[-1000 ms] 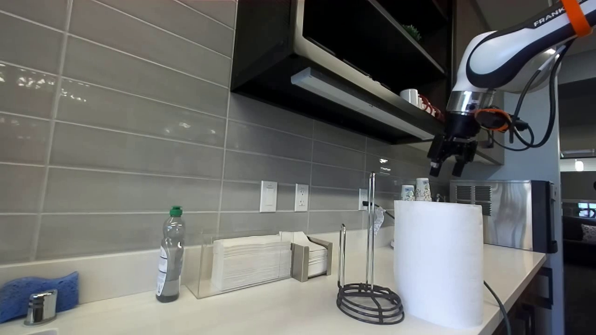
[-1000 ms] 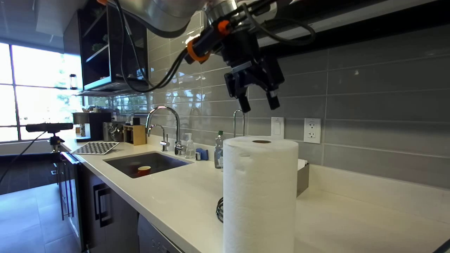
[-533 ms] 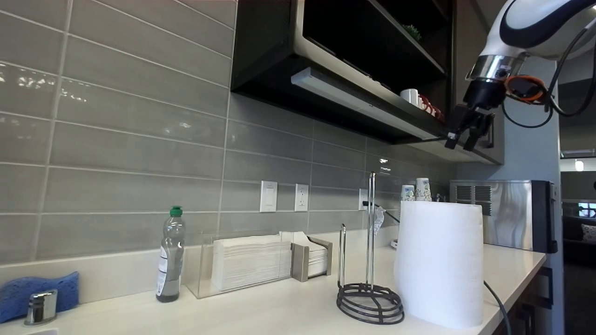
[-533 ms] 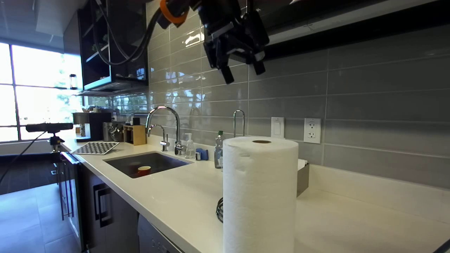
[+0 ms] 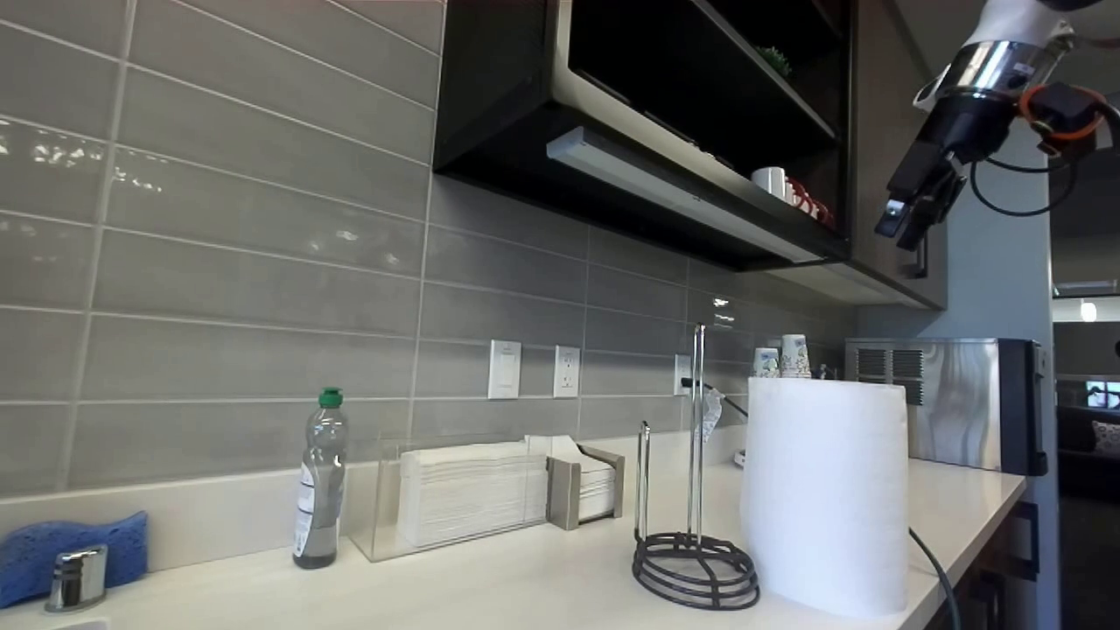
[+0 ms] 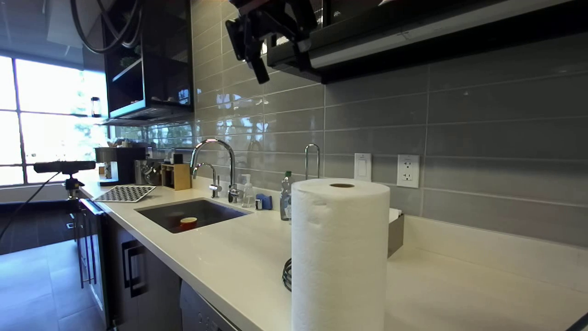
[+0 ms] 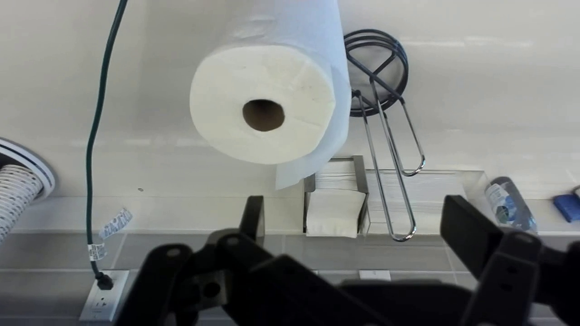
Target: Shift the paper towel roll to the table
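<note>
On the cream worktop [image 5: 525, 586], the paper towel roll [image 5: 827, 499] stands upright, off the wire holder [image 5: 696, 472] and just beside it. Higher up, well apart, my pincer [image 7: 354, 203] gapes, gripping nothing. The shift looks done to me; at most, withdrawing remains.

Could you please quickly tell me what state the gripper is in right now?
Gripper: open, holding nothing; the roll stands apart from it on the table.
</note>
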`<action>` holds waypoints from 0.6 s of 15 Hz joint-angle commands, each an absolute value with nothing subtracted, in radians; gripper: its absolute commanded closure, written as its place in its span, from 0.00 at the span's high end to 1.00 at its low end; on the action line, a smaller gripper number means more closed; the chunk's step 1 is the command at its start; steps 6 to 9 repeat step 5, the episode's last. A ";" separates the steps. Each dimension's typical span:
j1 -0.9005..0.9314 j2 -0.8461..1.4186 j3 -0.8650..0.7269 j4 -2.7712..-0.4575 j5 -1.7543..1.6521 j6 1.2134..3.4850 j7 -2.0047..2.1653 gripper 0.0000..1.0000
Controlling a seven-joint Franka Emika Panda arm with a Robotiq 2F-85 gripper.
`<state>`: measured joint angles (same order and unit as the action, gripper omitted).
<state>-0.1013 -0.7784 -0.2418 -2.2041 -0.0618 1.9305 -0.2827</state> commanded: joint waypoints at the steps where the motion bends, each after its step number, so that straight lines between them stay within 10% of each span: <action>1: -0.070 -0.836 -0.270 -2.204 -0.036 1.866 -0.337 1.00; 9: -0.087 -0.807 -0.255 -2.200 -0.063 1.894 -0.305 1.00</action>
